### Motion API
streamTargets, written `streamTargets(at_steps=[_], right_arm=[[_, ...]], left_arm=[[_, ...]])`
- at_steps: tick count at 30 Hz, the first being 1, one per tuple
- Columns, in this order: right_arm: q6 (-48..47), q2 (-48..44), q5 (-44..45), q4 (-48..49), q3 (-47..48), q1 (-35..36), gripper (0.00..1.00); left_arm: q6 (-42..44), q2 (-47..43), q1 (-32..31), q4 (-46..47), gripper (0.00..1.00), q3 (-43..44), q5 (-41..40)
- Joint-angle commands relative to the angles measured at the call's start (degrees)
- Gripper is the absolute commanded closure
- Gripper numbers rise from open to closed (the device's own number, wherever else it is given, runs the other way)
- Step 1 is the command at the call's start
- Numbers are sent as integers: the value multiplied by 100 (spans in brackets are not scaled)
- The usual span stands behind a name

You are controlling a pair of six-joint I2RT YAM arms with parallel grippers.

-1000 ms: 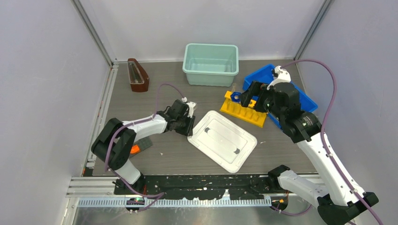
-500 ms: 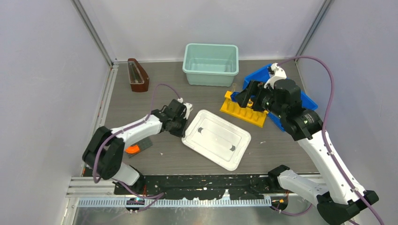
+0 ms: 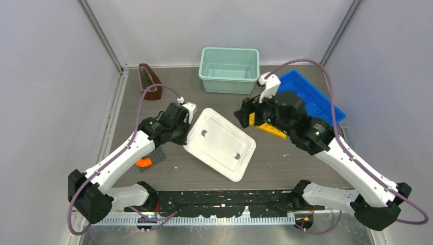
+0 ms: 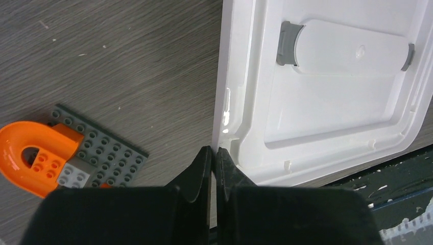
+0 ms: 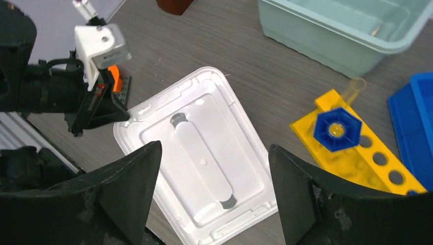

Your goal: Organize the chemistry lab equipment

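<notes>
Left claw (image 4: pixel 214 150) pinches white lid (image 4: pixel 332 102); brick plate (image 4: pixel 99 148) beside.

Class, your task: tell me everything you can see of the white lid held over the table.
The white lid is a rounded rectangle of smooth, slightly glossy plastic, with a raised rim and a stepped inner panel. A long flat handle lies folded down along its middle, held by a grey hinge piece at each end. The lid is held tilted and askew over the dark wood-grain table. The left hand is closed on its rim near one corner, and nothing else touches it.
</notes>
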Motion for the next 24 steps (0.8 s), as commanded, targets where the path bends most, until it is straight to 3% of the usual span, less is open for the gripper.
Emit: streamTargets(at_steps=[1, 6, 9, 12, 24], right_arm=[[-886, 403, 1005, 838, -60, 798, 17], [-1234, 738, 1347, 1891, -854, 1702, 16], [-2059, 1018, 1822, 3258, -1536, 2476, 14], [-2326, 1393, 2177, 3964, -1975, 2927, 14], [-3293, 3527, 4174, 5486, -1913, 4658, 13]], left_arm=[[107, -220, 31, -497, 100, 429, -337], [50, -384, 100, -714, 100, 609, -292], [-64, -433, 162, -804, 100, 702, -241], [-203, -507, 247, -840, 100, 766, -76], [-367, -741, 296, -952, 100, 835, 152]])
